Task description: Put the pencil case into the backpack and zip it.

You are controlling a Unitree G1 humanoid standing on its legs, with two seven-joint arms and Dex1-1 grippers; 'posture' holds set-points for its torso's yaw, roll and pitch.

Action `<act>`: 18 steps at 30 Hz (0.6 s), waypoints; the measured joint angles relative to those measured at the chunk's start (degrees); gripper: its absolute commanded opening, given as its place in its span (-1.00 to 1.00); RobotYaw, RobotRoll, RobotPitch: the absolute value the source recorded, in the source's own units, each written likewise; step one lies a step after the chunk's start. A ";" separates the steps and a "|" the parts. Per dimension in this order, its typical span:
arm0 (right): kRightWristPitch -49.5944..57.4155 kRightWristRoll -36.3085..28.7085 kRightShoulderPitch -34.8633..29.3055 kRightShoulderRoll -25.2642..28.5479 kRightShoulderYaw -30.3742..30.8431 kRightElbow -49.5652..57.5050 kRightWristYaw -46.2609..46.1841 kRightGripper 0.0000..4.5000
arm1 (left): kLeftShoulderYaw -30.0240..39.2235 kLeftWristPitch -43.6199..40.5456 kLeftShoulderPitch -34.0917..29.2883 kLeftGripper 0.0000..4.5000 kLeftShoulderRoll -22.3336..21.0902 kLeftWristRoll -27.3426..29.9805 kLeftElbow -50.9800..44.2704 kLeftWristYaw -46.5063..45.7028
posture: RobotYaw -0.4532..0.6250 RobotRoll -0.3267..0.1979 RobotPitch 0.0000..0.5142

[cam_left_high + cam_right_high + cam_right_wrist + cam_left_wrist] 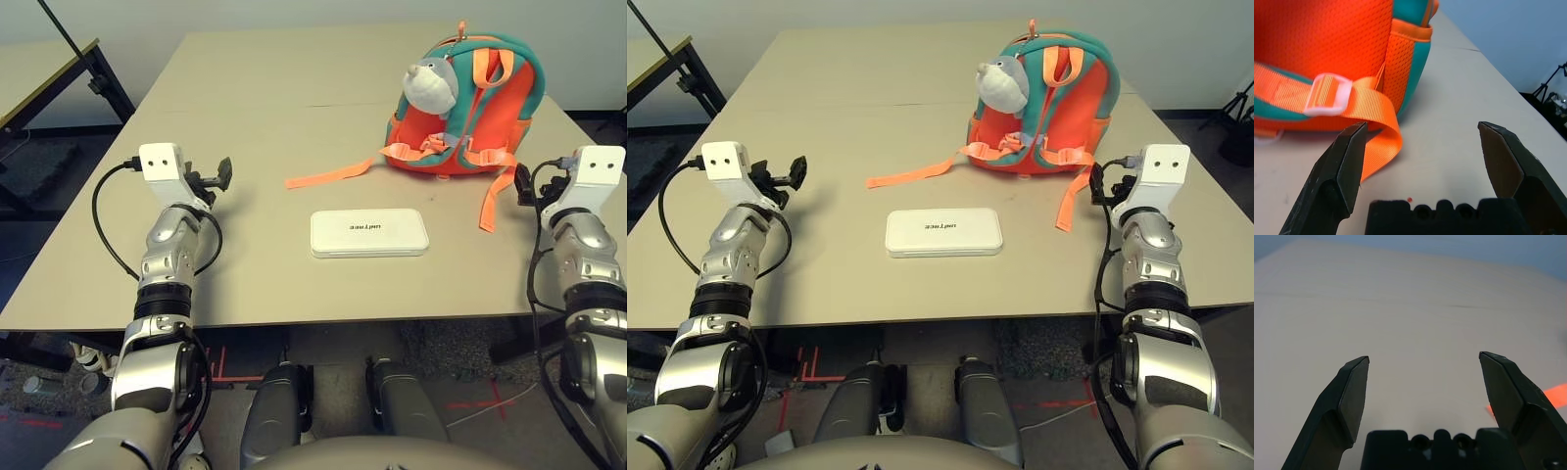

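Beige tabletop (245,274) carries the pencil case (368,233) centrally, backpack (468,108) at one o'clock. My left hand (1422,396) and right hand (1420,164) gape empty; trailing straps (328,174) could snag me.

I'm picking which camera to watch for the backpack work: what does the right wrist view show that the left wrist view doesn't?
The right wrist view shows the backpack up close, with a white buckle on its strap lying on the table by the open right gripper. The left wrist view shows bare table ahead of the open left gripper, with a sliver of orange strap at the edge. Both show two spread black fingers over the beige tabletop.
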State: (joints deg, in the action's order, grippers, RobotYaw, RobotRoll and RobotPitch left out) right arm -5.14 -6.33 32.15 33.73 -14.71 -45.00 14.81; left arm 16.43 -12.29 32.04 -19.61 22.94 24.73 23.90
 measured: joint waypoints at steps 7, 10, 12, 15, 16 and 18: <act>3.91 1.29 -3.11 3.73 3.14 8.97 8.01 0.98 | -1.79 -12.56 -2.51 1.00 -1.54 5.38 -8.38 7.25 | -0.41 0.25 -0.68; 4.79 1.32 -5.06 4.33 5.71 13.98 13.36 0.98 | -1.54 -17.49 -2.46 1.00 -1.63 7.30 -8.45 7.29 | -0.42 0.25 -0.67; 6.29 1.32 -6.32 4.58 7.40 17.23 16.42 0.98 | -1.48 -22.26 -2.47 1.00 -1.74 9.21 -8.47 7.86 | -0.42 0.25 -0.66; 8.78 1.30 -7.35 4.64 8.96 21.13 19.80 0.98 | -1.04 -29.73 -2.47 1.00 -1.67 13.22 -8.88 8.48 | -0.43 0.25 -0.66; 9.39 1.31 -7.65 4.73 9.50 22.38 20.67 0.98 | -0.77 -32.18 -2.45 1.00 -1.56 14.52 -9.16 8.57 | -0.43 0.25 -0.66; 10.39 1.32 -8.13 4.78 9.76 23.88 21.92 0.98 | -0.07 -36.45 -2.42 1.00 -1.31 16.84 -9.94 8.53 | -0.44 0.25 -0.66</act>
State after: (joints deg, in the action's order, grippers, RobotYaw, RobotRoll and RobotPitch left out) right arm 5.24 -5.01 24.02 38.51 -4.95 -21.12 36.73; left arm 16.36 -48.74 29.62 -20.92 39.79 14.79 32.44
